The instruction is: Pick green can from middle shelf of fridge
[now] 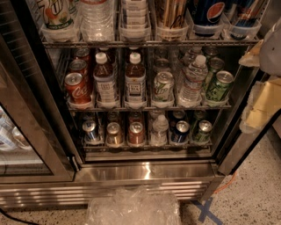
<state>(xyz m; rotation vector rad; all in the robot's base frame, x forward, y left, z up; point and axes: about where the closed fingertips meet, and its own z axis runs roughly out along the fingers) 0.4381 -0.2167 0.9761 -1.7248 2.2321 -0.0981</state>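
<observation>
The fridge (pixel 145 172) stands open, with its steel base at the bottom. The middle shelf (pixel 149 107) is a wire rack with clear lanes. The green can (pixel 218 86) stands at the front of the rightmost lane, tilted slightly, with more green cans behind it. A paler whitish-green can (pixel 163 86) stands two lanes to its left. My gripper (pixel 263 92) is a pale shape at the right edge, outside the fridge, to the right of the green can and apart from it.
The middle shelf also holds red cola cans (pixel 77 87), brown tea bottles (pixel 135 80) and a water bottle (pixel 193 79). Pepsi cans (pixel 206 12) stand above and short cans (pixel 136 133) below. The glass door (pixel 26 132) is swung right. A plastic bag (pixel 134 206) lies on the floor.
</observation>
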